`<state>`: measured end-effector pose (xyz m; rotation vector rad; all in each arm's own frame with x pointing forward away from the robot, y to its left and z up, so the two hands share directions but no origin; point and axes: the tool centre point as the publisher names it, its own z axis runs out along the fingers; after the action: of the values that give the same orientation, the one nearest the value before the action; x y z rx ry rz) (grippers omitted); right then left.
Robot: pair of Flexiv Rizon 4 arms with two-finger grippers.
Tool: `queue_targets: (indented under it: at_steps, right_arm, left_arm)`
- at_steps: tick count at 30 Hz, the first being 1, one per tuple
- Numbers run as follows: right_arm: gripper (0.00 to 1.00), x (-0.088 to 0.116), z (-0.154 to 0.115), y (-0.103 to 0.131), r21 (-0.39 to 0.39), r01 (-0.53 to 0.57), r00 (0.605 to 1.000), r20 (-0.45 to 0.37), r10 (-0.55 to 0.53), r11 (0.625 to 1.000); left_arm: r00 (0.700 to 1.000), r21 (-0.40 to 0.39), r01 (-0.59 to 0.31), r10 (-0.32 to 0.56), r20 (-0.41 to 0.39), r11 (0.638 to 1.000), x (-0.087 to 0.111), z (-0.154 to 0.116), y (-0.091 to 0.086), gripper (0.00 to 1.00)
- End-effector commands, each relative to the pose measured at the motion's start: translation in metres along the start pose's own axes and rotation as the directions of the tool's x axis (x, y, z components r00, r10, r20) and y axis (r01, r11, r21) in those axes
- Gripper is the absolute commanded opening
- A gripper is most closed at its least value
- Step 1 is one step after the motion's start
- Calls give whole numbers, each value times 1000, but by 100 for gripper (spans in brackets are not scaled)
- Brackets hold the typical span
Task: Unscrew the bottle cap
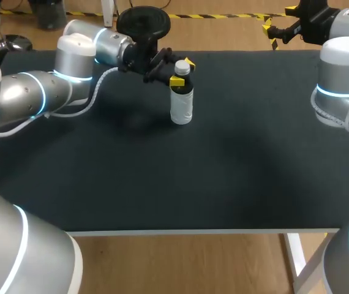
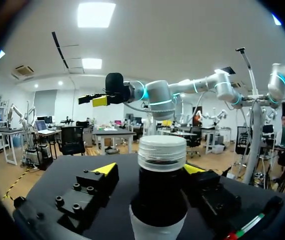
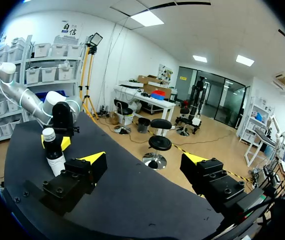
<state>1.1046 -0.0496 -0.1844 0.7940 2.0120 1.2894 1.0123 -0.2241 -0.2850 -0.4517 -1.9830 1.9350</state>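
A small bottle [image 1: 182, 101] with a dark upper part, a white label and a white cap [image 1: 182, 67] stands upright at the back middle of the table. My left gripper [image 1: 183, 72] reaches in sideways, its yellow tips on either side of the bottle's neck just under the cap. In the left wrist view the bottle [image 2: 160, 200] fills the space between the fingers of the left gripper [image 2: 150, 169]; a small gap shows at one finger, so it is open. My right gripper [image 1: 280, 26] hangs open and empty beyond the table's far right corner. Its own view shows the right gripper [image 3: 142, 162] far from the bottle [image 3: 55, 152].
The black table top [image 1: 223, 171] carries nothing else. Its front edge [image 1: 199, 231] runs across the near side. My left arm's forearm [image 1: 76, 61] lies over the back left part of the table.
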Motion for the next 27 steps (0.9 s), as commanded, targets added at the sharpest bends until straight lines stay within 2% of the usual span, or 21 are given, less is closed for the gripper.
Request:
queue_targets:
  at_steps: [1, 2, 3, 27]
  right_arm:
    - [100, 0, 0, -1, -2, 0, 1000, -1, 0, 1000]
    - [100, 0, 0, -1, -2, 0, 1000, -1, 0, 1000]
    - [100, 0, 0, -1, -2, 0, 1000, -1, 0, 1000]
    - [100, 0, 0, -1, -2, 0, 1000, -1, 0, 1000]
  left_arm:
    - [999, 4, 0, 0, -41, 1000, -7, -3, 4, 20]
    - [999, 5, -1, 1, -42, 1000, -7, -3, 4, 2]
    - [999, 4, -1, 2, -43, 1000, -7, -3, 3, 0]
    - [998, 0, -66, 66, 12, 998, -2, -22, -3, 0]
